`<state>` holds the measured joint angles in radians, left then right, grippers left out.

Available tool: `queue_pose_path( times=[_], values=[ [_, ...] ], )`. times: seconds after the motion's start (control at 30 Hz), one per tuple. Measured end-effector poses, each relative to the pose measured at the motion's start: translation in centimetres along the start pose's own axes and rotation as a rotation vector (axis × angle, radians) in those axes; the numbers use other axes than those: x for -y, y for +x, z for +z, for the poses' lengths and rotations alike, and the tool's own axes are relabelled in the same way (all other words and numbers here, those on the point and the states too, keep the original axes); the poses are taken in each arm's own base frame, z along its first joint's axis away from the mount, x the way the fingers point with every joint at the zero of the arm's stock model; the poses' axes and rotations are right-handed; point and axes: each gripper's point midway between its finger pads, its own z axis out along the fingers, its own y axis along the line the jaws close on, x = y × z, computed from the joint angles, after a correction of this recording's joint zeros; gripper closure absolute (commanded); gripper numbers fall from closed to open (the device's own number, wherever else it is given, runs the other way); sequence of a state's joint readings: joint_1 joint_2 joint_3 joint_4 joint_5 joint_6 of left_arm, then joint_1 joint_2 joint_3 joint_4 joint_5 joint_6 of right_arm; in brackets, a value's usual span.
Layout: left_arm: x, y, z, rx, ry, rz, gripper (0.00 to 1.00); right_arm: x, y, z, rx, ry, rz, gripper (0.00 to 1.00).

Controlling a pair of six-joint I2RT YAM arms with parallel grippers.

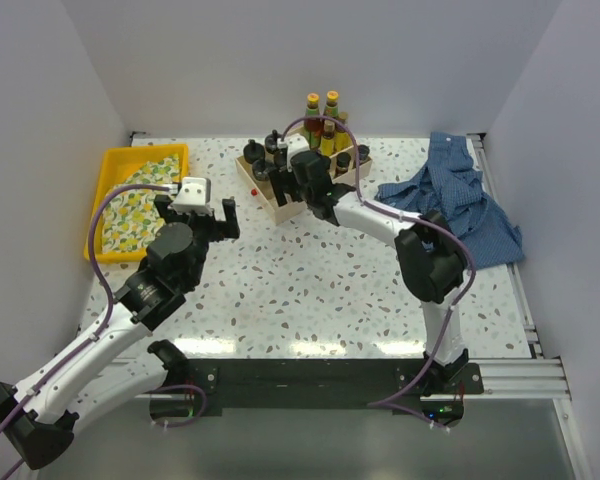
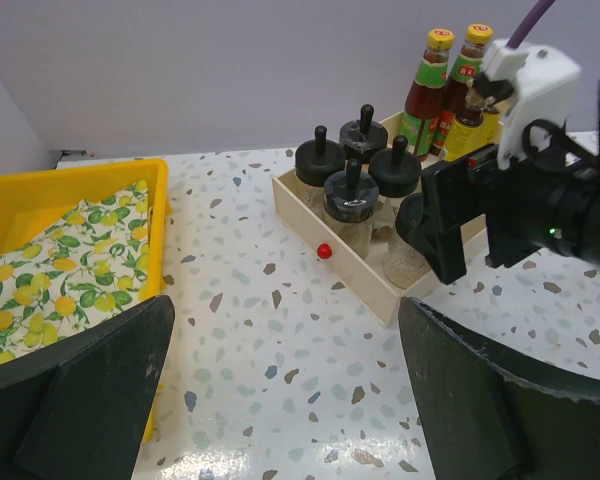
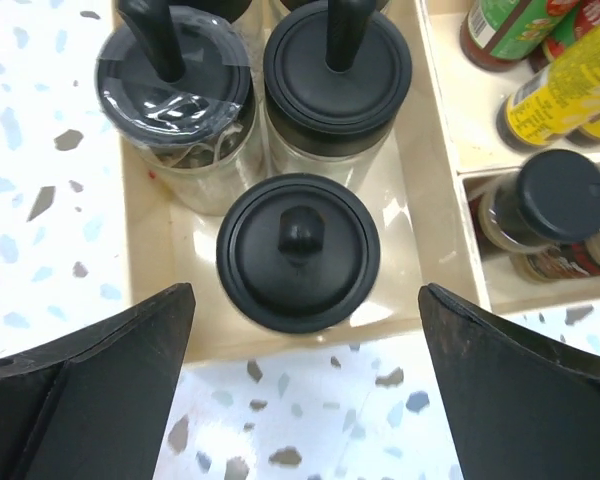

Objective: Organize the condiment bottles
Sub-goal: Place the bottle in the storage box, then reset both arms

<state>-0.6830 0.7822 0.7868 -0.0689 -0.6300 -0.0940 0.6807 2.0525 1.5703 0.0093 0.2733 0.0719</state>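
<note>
A pale wooden divided box (image 1: 270, 205) holds the condiment bottles. Squat clear jars with black lids (image 2: 351, 195) fill its near-left part. Slim red sauce bottles with orange caps (image 1: 322, 105) and small yellow and dark-capped bottles (image 3: 560, 195) stand in the other compartments. My right gripper (image 3: 305, 295) hangs open over the box's front corner. One black-lidded jar (image 3: 298, 250) stands in the box just ahead of its fingers, which do not touch it. My left gripper (image 2: 285, 310) is open over bare table, left of the box, with nothing between its fingers.
A yellow tray (image 1: 110, 165) with a lemon-print cloth (image 2: 60, 270) lies at the far left. A small red thing (image 2: 323, 251) sits against the box's left wall. A crumpled blue shirt (image 1: 460, 200) lies at the right. White walls enclose the table.
</note>
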Motion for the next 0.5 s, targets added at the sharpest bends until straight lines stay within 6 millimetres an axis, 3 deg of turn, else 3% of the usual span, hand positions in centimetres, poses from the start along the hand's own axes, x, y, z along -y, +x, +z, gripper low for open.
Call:
queue_pose_path(
  times=[0.13, 0.27, 0.37, 0.5],
  values=[
    [0.1, 0.0, 0.0, -0.001, 0.005, 0.001, 0.0, 0.6, -2.6, -4.0, -0.003, -0.004, 0.053, 0.01],
    [0.6, 0.2, 0.1, -0.006, 0.03, 0.004, 0.0, 1.5, -5.1, -10.6, 0.021, -0.029, 0.16, 0.01],
    [1.4, 0.4, 0.1, -0.013, 0.07, 0.007, 0.0, 2.5, -5.4, -15.4, 0.028, -0.036, 0.238, 0.01],
    [3.5, 1.1, 0.2, -0.037, 0.177, 0.008, 0.0, 3.9, -3.7, -21.2, 0.016, -0.034, 0.317, 0.01]
  ],
)
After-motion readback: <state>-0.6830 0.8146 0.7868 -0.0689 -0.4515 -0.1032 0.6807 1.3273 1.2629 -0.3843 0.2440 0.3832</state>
